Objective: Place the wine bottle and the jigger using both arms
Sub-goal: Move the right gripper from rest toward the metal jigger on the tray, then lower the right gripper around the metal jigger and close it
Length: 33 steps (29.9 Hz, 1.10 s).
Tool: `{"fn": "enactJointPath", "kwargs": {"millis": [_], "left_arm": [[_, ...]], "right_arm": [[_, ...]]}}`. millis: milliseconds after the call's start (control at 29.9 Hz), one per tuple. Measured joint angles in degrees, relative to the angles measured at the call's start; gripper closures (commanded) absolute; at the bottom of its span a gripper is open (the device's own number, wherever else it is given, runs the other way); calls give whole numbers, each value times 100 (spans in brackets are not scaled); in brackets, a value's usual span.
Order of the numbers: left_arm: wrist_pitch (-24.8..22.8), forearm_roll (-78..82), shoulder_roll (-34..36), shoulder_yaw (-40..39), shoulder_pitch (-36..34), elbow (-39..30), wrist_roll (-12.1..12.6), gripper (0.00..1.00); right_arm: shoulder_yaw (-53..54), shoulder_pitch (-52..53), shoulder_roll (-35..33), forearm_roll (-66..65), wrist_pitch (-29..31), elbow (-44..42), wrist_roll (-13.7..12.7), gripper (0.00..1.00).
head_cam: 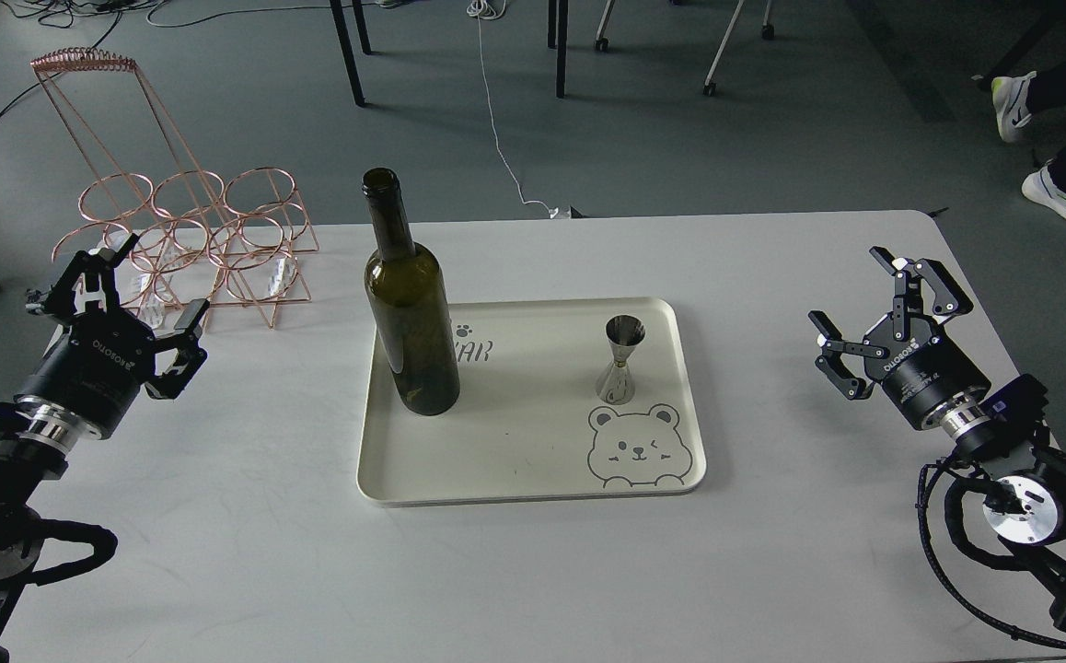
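The dark olive-green wine bottle [411,313] stands upright on the left part of a cream tray [515,470]. The small silver jigger [620,361] stands upright on the tray's right part, above a printed bear face. My left gripper [139,296] hovers open at the table's left side, well away from the tray, holding nothing. On the right side, my right gripper [864,304] is open too, apart from the tray, with nothing between its fingers.
A copper wire bottle rack [188,235] stands at the table's back left corner, just behind the left gripper. The white table [533,571] spreads around the tray. Chair legs, cables and a person's feet are on the floor beyond the far edge.
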Motion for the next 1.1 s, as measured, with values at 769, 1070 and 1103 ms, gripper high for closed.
{"fn": "enactJointPath", "kwargs": {"millis": [769,1070,1103], "left_arm": [[152,-563,162,70,21,17,-95,2],[142,-563,112,72,21,-12,-154,2],[143,-564,108,73,22,-12,-154,2]], "right_arm": [[24,849,-693,-4595,1,871,42,1],[-983,783,-874,-8163,-2089,1718,40,1],[-1096,783,-854,-8477,-2404,1718,40,1]]}}
